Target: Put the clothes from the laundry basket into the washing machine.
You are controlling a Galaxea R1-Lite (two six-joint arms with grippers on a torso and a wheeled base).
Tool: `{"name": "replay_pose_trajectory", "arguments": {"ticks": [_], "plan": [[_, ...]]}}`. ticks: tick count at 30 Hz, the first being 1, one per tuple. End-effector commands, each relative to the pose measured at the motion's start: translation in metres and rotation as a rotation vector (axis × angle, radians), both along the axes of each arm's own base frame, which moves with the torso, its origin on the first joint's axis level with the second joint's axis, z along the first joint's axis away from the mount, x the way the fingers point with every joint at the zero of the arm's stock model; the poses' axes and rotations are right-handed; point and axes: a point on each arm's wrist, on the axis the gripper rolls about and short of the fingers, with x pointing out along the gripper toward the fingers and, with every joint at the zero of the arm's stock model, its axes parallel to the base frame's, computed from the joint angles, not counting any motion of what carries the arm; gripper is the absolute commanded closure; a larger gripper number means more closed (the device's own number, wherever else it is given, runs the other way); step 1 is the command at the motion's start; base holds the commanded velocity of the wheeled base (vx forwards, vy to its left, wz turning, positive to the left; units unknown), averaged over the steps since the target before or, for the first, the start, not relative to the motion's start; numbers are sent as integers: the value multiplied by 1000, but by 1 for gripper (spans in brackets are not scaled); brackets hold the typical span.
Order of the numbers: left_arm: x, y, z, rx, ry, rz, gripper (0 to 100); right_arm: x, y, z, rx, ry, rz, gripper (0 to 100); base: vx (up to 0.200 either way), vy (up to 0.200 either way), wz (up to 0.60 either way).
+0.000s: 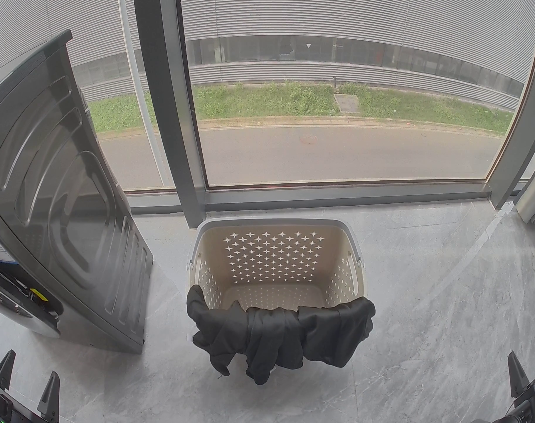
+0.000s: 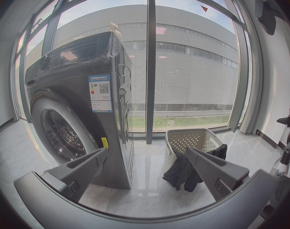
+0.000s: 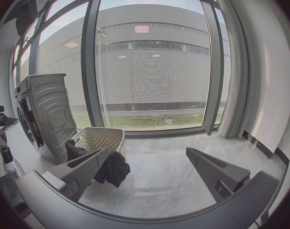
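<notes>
A cream perforated laundry basket stands on the floor before the window, also seen as the basket and the basket. A black garment hangs over its near rim, draping outside; it shows as the garment and the garment. The dark grey washing machine stands to the left, its round drum opening facing away from the basket. My left gripper sits low at the near left, open and empty, likewise in its own view. My right gripper is low at the near right, open and empty.
A floor-to-ceiling window with a dark pillar rises behind the basket. A curtain and a white wall are to the right. Bare grey tile floor lies around the basket and to its right.
</notes>
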Motion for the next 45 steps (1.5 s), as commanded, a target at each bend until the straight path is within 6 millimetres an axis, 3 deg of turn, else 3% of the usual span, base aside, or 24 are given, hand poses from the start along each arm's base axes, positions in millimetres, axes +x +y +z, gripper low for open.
{"name": "replay_pose_trajectory", "arguments": {"ticks": [1, 12, 18, 45], "plan": [[0, 0, -5, -1, -1, 0, 0, 0, 0, -5, 0, 1, 1, 0, 0, 0, 0], [0, 0, -5, -1, -3, 2, 0, 0, 0, -5, 0, 1, 1, 0, 0, 0, 0], [0, 0, -5, -1, -3, 0, 0, 0, 0, -5, 0, 1, 1, 0, 200, 0, 0], [0, 0, -5, -1, -3, 0, 0, 0, 0, -5, 0, 1, 1, 0, 44, 0, 0]]}}
